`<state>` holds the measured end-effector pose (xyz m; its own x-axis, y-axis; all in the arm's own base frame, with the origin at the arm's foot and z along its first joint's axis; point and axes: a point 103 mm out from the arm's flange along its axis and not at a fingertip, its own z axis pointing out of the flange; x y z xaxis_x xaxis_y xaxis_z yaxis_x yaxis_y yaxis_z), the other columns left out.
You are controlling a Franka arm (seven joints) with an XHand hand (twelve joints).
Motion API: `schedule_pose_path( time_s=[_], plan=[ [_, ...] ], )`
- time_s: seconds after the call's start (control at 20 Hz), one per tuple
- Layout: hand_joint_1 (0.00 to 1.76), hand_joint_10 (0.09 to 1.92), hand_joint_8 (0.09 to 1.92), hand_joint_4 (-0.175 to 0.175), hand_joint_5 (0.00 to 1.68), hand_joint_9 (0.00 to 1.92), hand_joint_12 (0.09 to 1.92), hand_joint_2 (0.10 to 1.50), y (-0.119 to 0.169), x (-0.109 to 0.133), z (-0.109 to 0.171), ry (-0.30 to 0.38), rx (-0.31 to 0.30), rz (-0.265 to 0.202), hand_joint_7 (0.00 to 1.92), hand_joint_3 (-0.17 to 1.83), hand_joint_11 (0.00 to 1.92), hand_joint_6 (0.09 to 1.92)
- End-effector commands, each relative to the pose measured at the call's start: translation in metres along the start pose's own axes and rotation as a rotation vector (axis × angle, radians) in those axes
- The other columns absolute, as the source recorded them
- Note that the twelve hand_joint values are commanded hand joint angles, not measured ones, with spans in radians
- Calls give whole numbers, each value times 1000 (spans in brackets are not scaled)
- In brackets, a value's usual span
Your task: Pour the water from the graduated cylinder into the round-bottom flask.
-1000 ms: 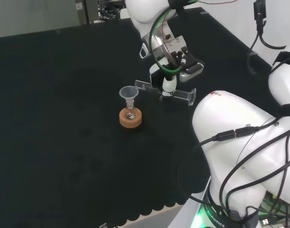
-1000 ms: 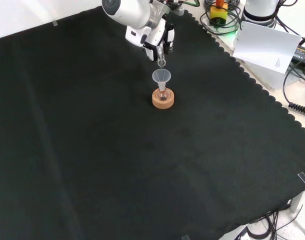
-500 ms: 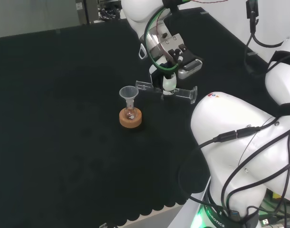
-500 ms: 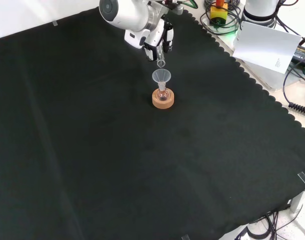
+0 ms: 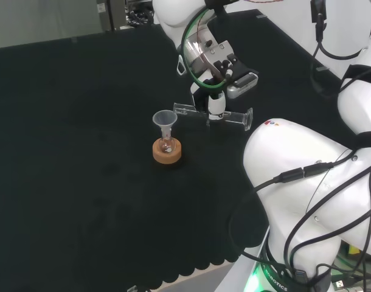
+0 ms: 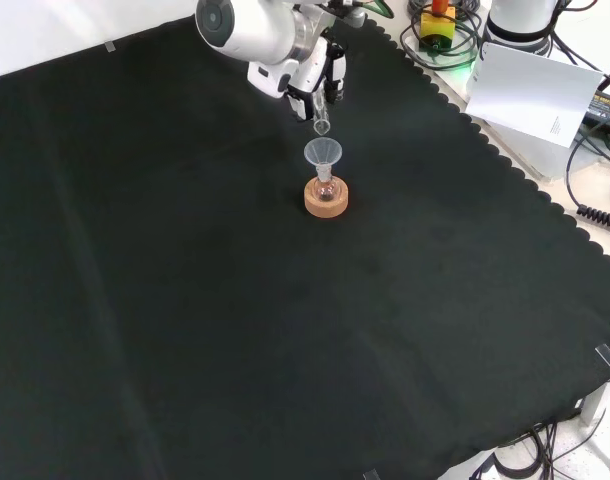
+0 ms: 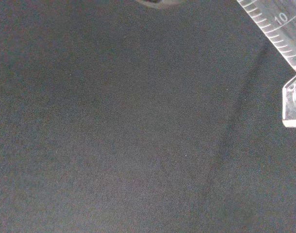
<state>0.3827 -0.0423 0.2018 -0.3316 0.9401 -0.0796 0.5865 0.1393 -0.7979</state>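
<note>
My hand is shut on the clear graduated cylinder and holds it nearly level above the cloth. In the head view its mouth points left, close to the rim of a clear funnel. The funnel sits in the neck of a small round-bottom flask on a cork ring. In the front view the hand hangs just beyond the funnel, with the cylinder's mouth just above its rim. The flask rests in the cork ring. The wrist view has the cylinder's scale and foot.
The arm's white links and cables stand at the right of the head view. In the front view the cloth's scalloped edge runs along the right, with a white sheet and cables beyond it.
The hand has risen slightly with the cylinder, whose foot end has come up so it lies more level. Funnel, flask and cork ring have not moved.
</note>
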Motion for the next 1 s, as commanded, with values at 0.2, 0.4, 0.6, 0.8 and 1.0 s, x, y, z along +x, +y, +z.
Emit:
schedule_pose_path(
  time_s=[0.2, 0.4, 0.6, 0.8, 1.0],
  plan=[
    [1262, 101, 1004, -175, 962, 1413, 810, 1115, 0, 4, -5, -24, 29, 13, 1000, 0, 1157, 1017],
    [1262, 99, 1005, -175, 961, 1413, 809, 1116, 1, 4, -6, -29, 49, 18, 1000, 0, 1157, 1018],
    [1261, 98, 1007, -175, 960, 1414, 809, 1116, 2, 8, -7, -44, 79, 28, 999, 0, 1156, 1020],
    [1261, 97, 1008, -175, 959, 1414, 809, 1116, 3, 9, -9, -60, 95, 36, 998, 0, 1156, 1021],
    [1261, 96, 1009, -175, 958, 1415, 808, 1117, 2, 9, -12, -56, 109, 34, 997, 1, 1156, 1022]
  ],
)
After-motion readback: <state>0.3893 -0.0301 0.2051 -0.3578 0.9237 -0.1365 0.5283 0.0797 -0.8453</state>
